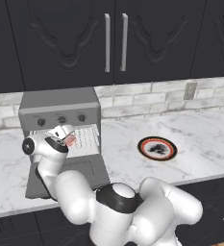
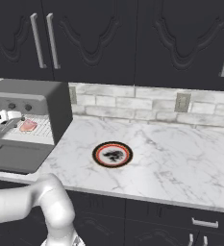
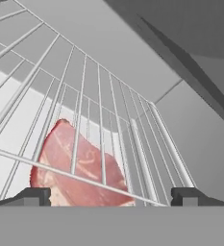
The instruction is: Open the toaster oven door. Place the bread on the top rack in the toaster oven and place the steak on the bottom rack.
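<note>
Steak (image 3: 77,168) between open claw (image 3: 111,197) tips

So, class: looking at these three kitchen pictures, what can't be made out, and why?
- Bread: cannot be found in the toaster oven.
- Steak: near edge cut off at the bottom of the hand view.
- Steak: mostly hidden by the arm, left base view.
- Plate: centre pattern too small.

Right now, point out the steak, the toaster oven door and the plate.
steak (image 3: 77,170), hand view, middle of the slab behind the rack wires.
toaster oven door (image 2: 17,156), right base view, flat of the dropped-open panel.
plate (image 1: 156,148), left base view, dark patterned centre.
</note>
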{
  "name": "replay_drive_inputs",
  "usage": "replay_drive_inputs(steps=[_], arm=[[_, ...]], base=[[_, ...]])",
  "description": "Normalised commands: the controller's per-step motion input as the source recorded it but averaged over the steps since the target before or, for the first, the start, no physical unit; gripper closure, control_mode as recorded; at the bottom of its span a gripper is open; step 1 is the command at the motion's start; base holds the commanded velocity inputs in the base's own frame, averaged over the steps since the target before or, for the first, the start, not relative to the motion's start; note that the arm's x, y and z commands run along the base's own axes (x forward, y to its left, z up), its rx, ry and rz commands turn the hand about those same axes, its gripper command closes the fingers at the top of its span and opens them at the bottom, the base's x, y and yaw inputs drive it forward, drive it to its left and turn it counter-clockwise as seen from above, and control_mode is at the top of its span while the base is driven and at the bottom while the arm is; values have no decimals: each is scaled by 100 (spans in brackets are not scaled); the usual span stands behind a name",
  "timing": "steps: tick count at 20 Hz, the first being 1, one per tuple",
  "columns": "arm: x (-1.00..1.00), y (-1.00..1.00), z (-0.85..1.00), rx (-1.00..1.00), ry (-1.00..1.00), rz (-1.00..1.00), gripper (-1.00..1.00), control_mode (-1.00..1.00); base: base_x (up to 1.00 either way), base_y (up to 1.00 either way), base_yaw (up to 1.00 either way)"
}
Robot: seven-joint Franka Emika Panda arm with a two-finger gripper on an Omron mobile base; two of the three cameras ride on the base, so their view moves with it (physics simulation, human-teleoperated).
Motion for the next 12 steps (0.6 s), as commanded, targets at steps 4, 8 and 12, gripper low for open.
replay_drive_inputs(steps=[4, 8, 12], arm=[[16, -10, -38, 2, 5, 1, -100, -100], [11, -14, -47, 2, 11, 5, -100, -100], [-3, -12, -56, 0, 4, 8, -100, -100]], base=[[0, 0, 0], [0, 0, 0], [0, 0, 0]])
